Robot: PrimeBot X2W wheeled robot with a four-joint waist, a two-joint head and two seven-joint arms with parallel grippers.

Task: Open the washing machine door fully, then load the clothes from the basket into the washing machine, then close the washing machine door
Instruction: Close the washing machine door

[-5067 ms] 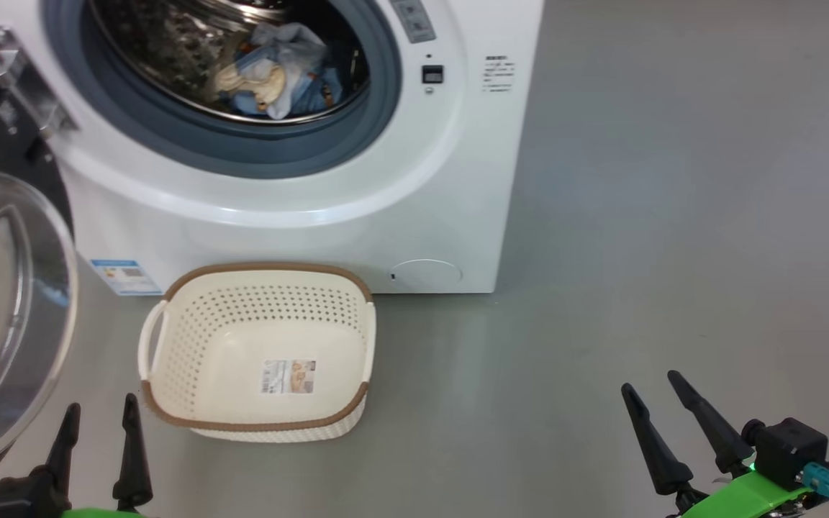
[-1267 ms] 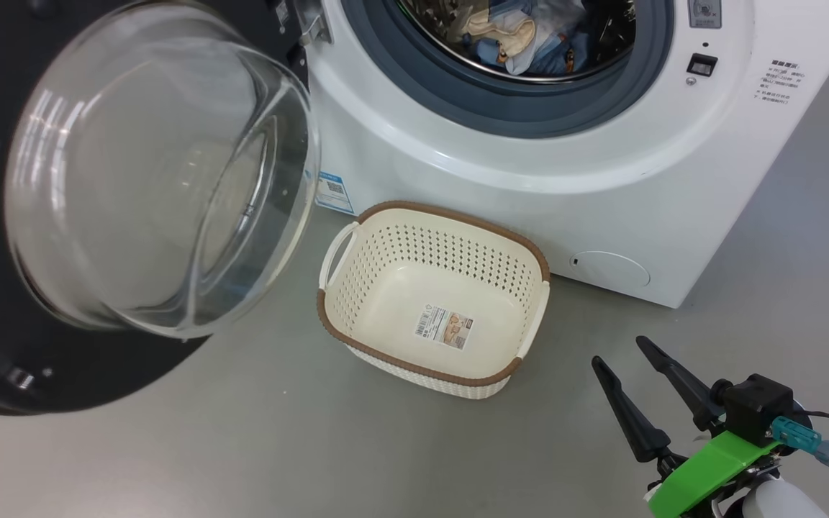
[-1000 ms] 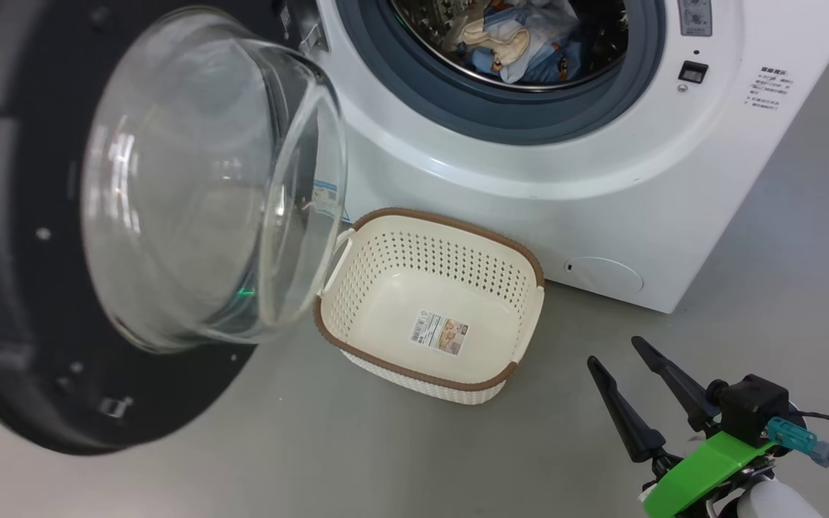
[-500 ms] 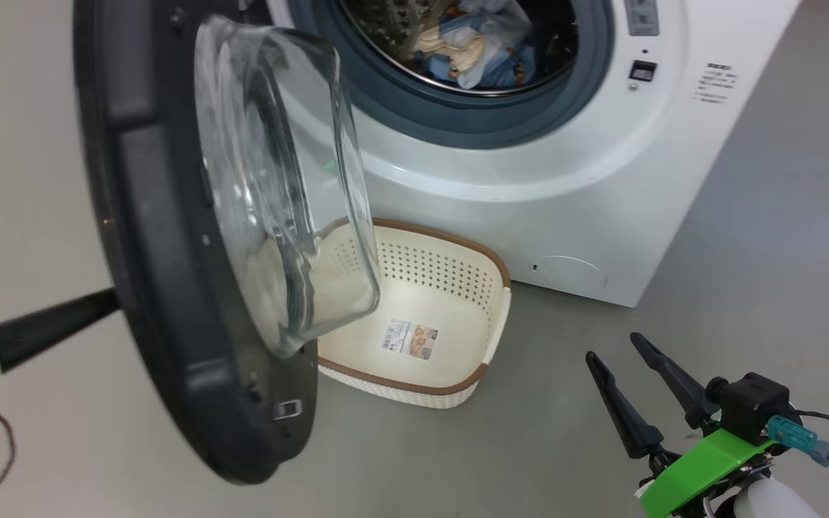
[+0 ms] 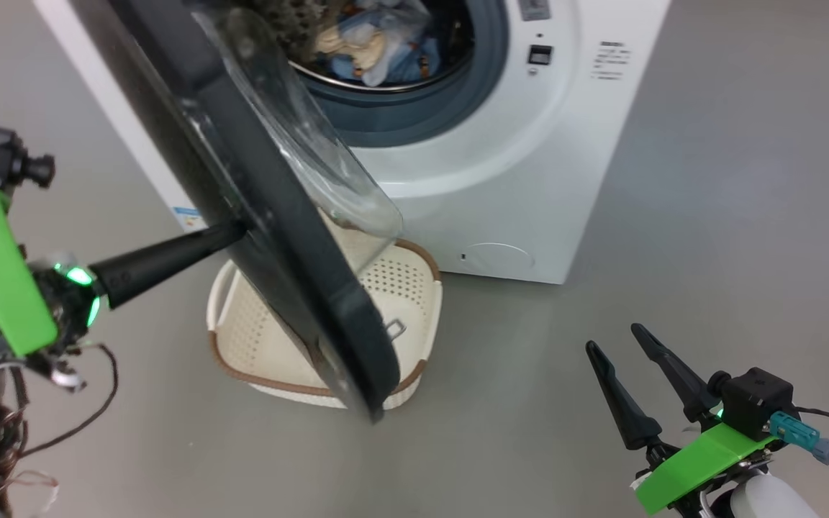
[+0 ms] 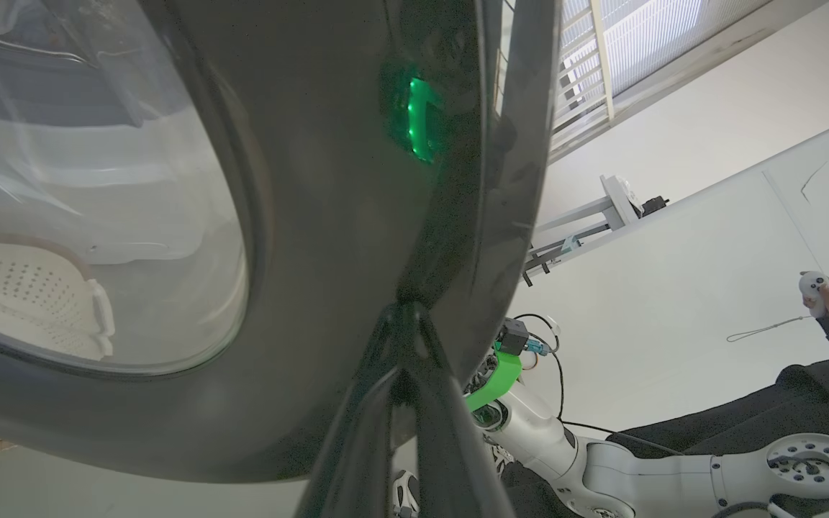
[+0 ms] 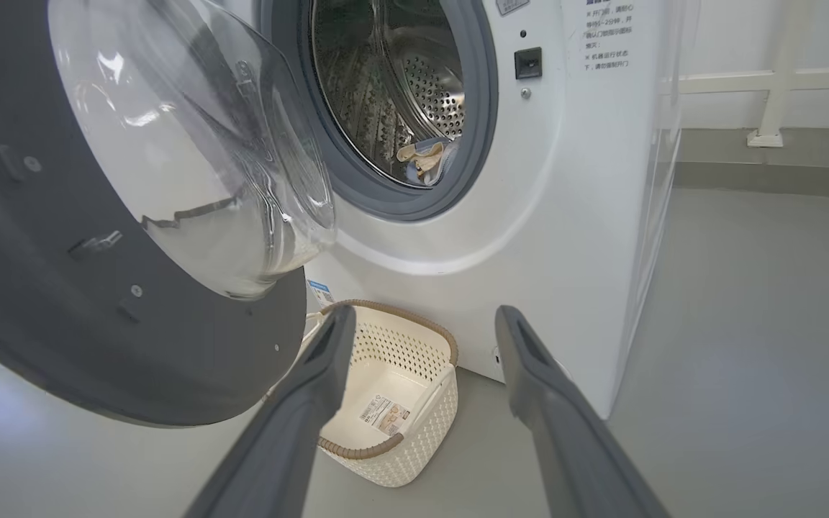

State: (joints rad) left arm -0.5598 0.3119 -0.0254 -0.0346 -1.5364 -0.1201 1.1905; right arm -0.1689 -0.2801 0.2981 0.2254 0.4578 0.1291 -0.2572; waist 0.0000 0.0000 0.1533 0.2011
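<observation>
Head view showed your left gripper (image 5: 231, 232) with its fingers pressed together, holding nothing, the tips set against the glossy outer face of the washing machine door (image 5: 314, 309). The door stood roughly half open, edge-on to the camera, its lower rim hanging above the basket (image 5: 242, 331), which sat on the floor right against the washing machine (image 5: 494, 158). The clothes (image 5: 371, 50) lay in the drum, close behind the grey gasket, and the basket looked empty in the right wrist view.

Your main risk, as I judged it, was a slip. Two closed fingertips on a smooth, curved panel give no purchase, so they could skid off toward the rim and the push would be lost. A soft push could also leave the door short of the catch.

I could not tell whether the door's lower rim cleared the basket, so it might clip or drag it. If any cloth lay over the gasket, the door would pinch it.

Your right gripper (image 5: 612, 337) hung with fingers spread and empty, well apart from the machine.
</observation>
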